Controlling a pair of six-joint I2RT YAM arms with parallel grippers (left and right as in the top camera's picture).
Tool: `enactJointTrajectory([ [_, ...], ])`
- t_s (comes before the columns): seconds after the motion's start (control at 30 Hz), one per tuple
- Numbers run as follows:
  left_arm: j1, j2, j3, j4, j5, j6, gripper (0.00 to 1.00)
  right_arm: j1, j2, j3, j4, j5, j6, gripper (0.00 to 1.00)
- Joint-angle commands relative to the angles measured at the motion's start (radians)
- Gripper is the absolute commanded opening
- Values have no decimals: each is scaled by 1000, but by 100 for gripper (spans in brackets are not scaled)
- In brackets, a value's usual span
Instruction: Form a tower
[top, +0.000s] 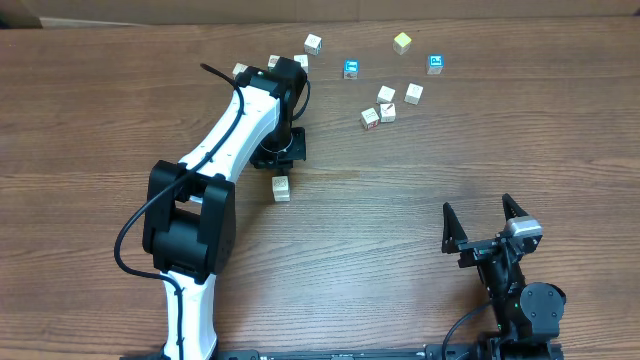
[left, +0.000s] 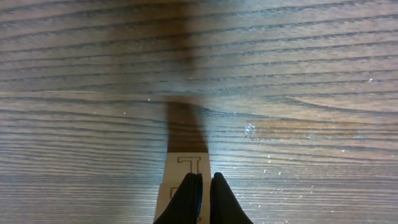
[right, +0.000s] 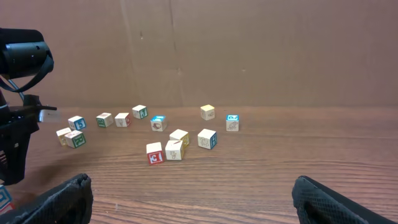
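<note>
Overhead first: the left arm (top: 230, 130) reaches across the bench (top: 420, 250). Its left gripper (top: 282, 152) hangs just beside the tower (top: 281, 188), which stands alone mid-bench, well apart from the loose scatter at the far side. From straight above I cannot count how many cubes high it is. In the scatter there is one yellow cube (top: 402, 42), two blue-faced cubes (top: 351, 69) (top: 435, 64), and eight pale cubes (top: 386, 94) that I can see, a few tucked against the arm. Bottom right, the right gripper (top: 478, 207) sits with its jaws spread wide and nothing between them, well clear of every cube.

Left wrist now: the fingers (left: 185, 205) are pressed tip to tip, fully closed, with nothing visibly pinched between them. Right behind them is the top of the tower (left: 180, 171), a pale face with a brown outlined letter. It is a T or an I, partly covered, and I cannot settle which. Whether the tips touch that face, I cannot tell.

Right wrist: its own two fingers show at the lower corners, far apart and empty. Count across the bench: thirteen loose cubes, one yellow, two blue-faced, ten pale with green, blue or red marks. The nearest pale one shows a red letter, perhaps a C; the rest are too small to read. The left arm stands at the left edge
</note>
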Motion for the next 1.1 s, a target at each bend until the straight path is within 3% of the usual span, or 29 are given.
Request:
enactJointTrajectory([
  [0.0,-8,12,12,3,29,8,4,6,-8,-10,3,2,-4,100],
  [0.73,-8,12,12,-8,53,34,6,6,-8,-10,3,2,-4,100],
  [0.83,-8,12,12,1,44,33,15,5,-8,-10,3,2,-4,100],
  [0.9,-8,12,12,18,34,31,30,6,-8,-10,3,2,-4,100],
  [1.07,-7,12,12,52,16,29,54,6,-8,-10,3,2,-4,100],
])
